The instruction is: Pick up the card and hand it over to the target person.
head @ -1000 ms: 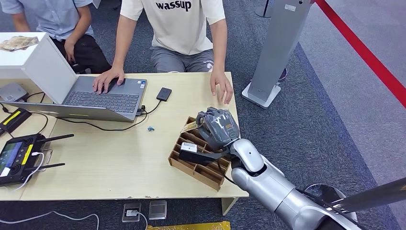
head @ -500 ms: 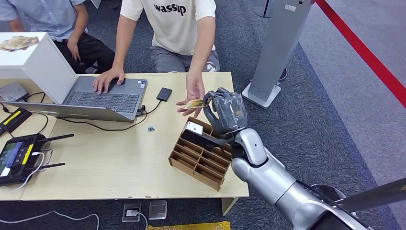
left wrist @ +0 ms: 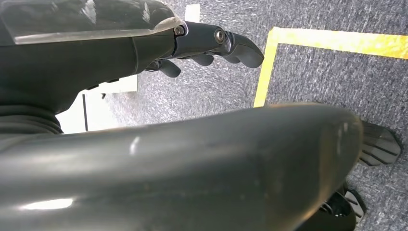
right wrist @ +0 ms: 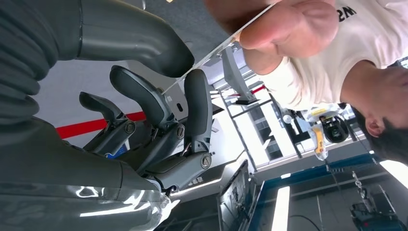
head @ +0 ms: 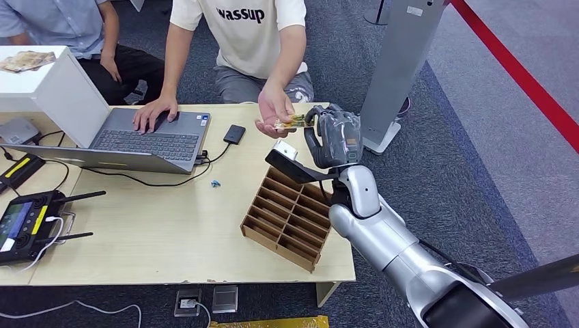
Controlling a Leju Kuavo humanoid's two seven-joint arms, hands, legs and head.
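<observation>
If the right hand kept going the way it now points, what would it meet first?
Most likely the person's hand, already touching the thin yellowish card that the right hand holds out; depth is hard to judge.

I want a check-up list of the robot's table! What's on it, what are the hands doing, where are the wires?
Surface: wooden table.
Job's things: card pinched by right hand, also touched by the person's hand; slotted cardboard rack.
Clutter: laptop, controller, white box.
Hands: left hand holds nothing, fingers curled over carpet.
Cables: black laptop cable.
Surroundings: grey stand, red floor line.
</observation>
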